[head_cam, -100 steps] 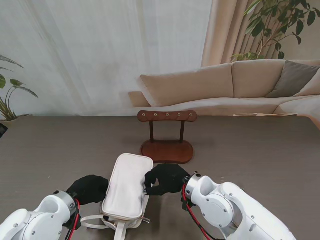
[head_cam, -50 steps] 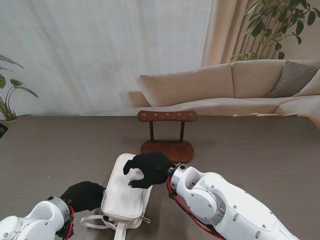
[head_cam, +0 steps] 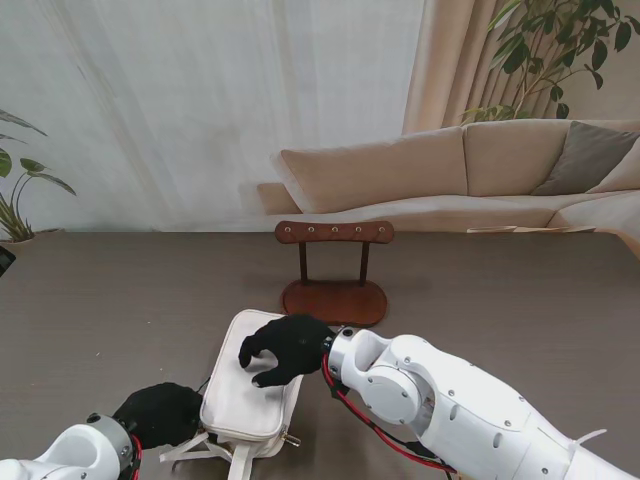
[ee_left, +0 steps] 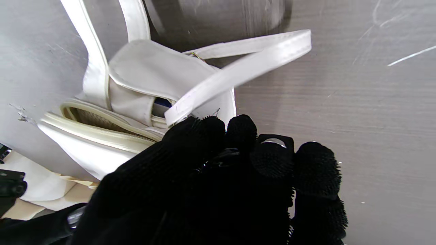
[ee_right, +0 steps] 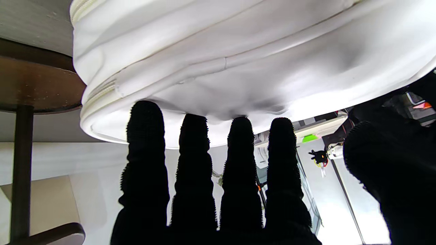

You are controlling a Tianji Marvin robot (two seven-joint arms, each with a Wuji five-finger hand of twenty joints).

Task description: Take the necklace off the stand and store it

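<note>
Right hand (head_cam: 283,348) slid onto white bag (head_cam: 246,393), wrist view shows fingertips (ee_right: 191,126) denting it

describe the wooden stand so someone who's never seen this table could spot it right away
On the dark table, look toward the far edge, in front of the beige sofa. The wooden stand sits just beyond the white bag: oval base, two thin posts, a crossbar with five studs, the only brown piece there.

White bag (head_cam: 250,385) on a grey-brown wood-grain counter (head_cam: 520,300); dark brown wooden stand (head_cam: 334,262); black gloved hands; white arms.
</note>
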